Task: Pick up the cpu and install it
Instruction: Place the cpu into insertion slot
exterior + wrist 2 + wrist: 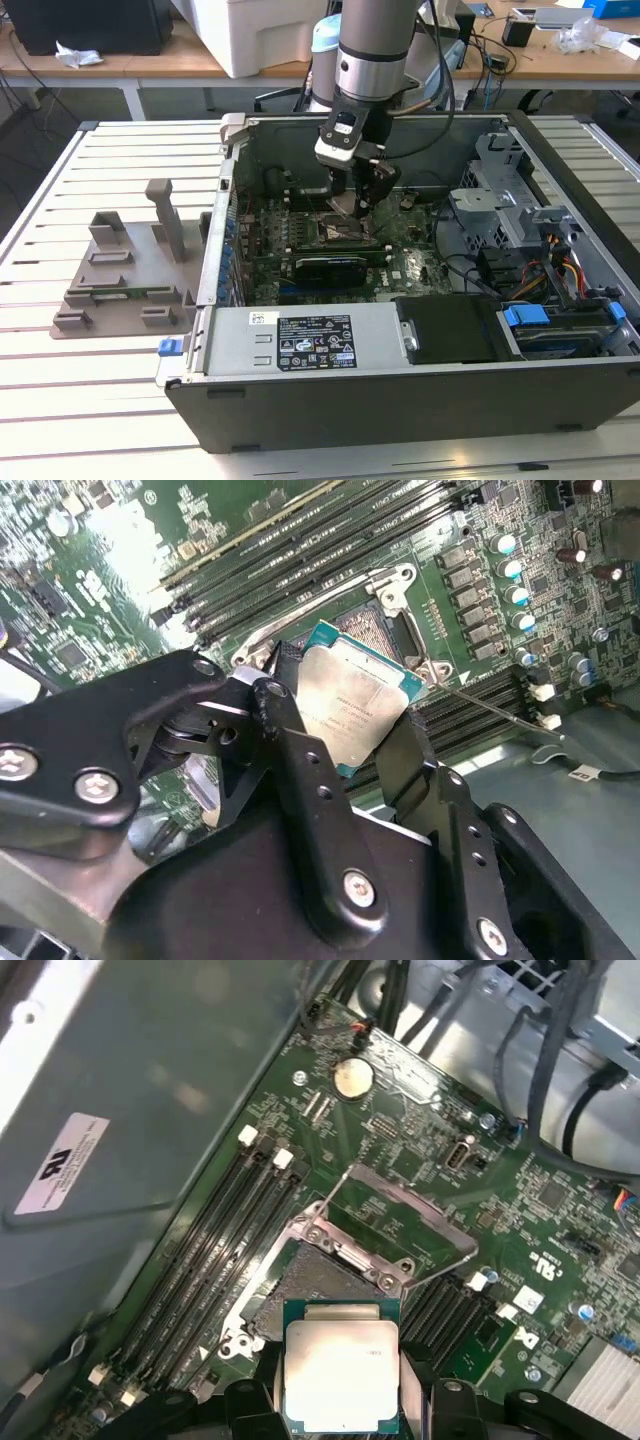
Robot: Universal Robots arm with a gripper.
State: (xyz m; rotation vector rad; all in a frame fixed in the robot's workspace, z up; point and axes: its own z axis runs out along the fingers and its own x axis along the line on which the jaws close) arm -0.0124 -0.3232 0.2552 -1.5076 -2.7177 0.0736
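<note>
Black fingers of my gripper about half open on the cpu, pinching opposite edges. Held just over the open socket on the motherboard, not seated, inside the computer case.

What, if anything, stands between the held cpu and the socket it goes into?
Nothing visible: the end effector holds the cpu near the bare socket, whose retention frame is swung open away from it.

- On the metal box, well apart from the tool, a white label: unreadable.
- On the case wall, a sticker: illegible.
- On the cpu in the tool's grip, faint print: unreadable.
</note>
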